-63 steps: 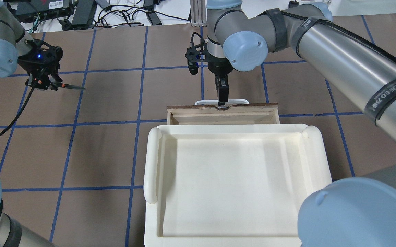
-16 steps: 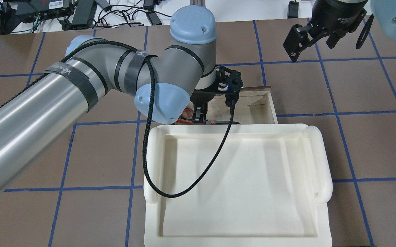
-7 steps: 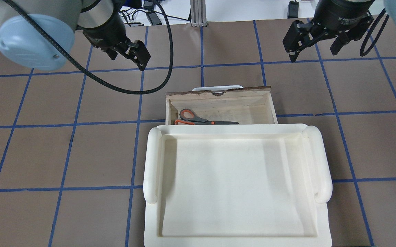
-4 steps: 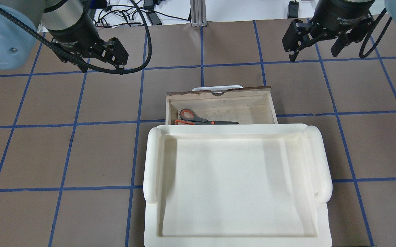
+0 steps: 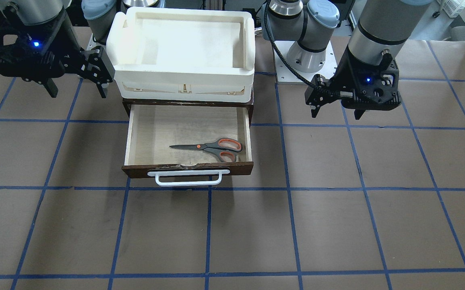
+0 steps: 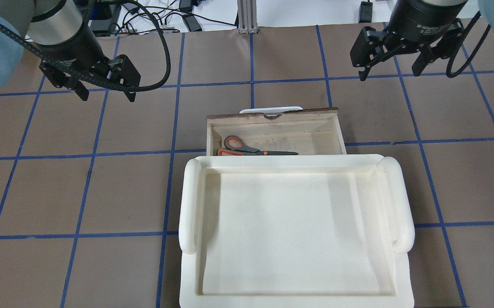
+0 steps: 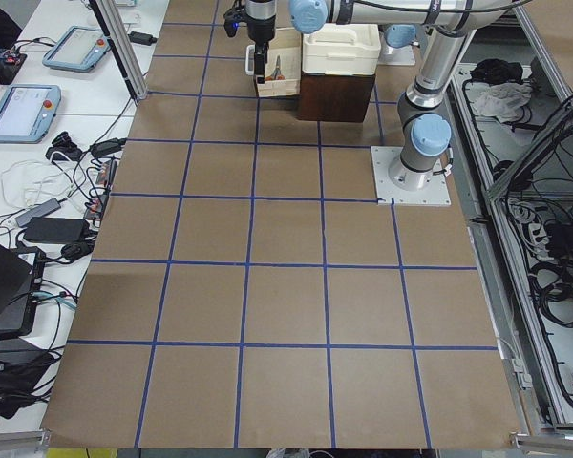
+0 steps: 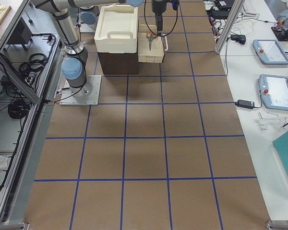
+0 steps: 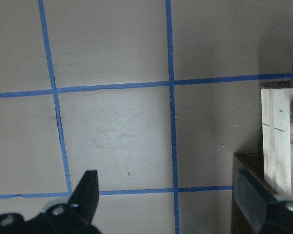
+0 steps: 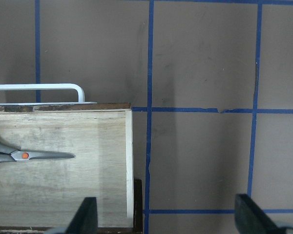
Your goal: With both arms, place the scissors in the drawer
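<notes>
The scissors (image 5: 212, 147) lie flat in the open drawer (image 5: 156, 129), handles toward the robot's left. They also show in the overhead view (image 6: 247, 149) and the right wrist view (image 10: 24, 155). The drawer (image 6: 306, 130) is pulled out from under the white bin, its white handle (image 5: 188, 183) at the front. My left gripper (image 6: 107, 96) is open and empty, above the table to the left of the drawer. My right gripper (image 6: 390, 76) is open and empty, above the table to the drawer's right. Both show in the front view, the left gripper (image 5: 335, 116) and the right gripper (image 5: 78, 95).
A white plastic bin (image 6: 187, 205) sits on top of the dark brown cabinet (image 8: 117, 62) that holds the drawer. The table is brown with a blue tape grid. Cables and devices lie along the far edge (image 6: 101, 17).
My left arm carried the scissors to the drawer, let them go there and has pulled back up and to the left. My right gripper left the drawer handle and moved right.
</notes>
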You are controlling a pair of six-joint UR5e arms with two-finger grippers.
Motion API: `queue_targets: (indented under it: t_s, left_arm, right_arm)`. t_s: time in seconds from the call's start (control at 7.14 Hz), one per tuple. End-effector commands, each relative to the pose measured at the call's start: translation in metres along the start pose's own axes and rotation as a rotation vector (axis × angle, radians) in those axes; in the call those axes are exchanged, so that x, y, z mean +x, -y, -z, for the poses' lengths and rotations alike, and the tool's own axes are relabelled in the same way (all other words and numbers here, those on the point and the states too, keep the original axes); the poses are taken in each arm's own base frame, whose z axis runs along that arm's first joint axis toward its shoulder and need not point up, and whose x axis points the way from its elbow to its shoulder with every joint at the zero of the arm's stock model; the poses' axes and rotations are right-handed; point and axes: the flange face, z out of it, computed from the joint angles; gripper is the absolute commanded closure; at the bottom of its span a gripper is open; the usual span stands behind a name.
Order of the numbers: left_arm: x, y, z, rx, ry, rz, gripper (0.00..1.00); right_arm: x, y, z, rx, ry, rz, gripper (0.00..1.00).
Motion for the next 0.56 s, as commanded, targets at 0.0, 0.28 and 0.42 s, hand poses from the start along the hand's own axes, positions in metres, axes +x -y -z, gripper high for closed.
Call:
queue_targets:
  t_s: [0.0, 0.28, 0.42]
  left_arm:
    - [-0.0007, -0.0005, -0.0021, -0.001, -0.002, 0.003, 0.0]
    - [0.0001, -0.001, -0.0029, -0.004, -0.002, 0.003, 0.0]
    - [-0.0007, -0.0002, -0.0036, -0.004, -0.002, 0.005, 0.0]
  right_arm:
    - [-0.001, 0.0001, -0.0036, -0.013, 0.007, 0.002, 0.0]
    - [-0.0012, -0.0006, -0.0049, -0.015, 0.009, 0.002, 0.0]
    - [-0.0012, -0.0006, -0.0049, -0.015, 0.009, 0.006, 0.0]
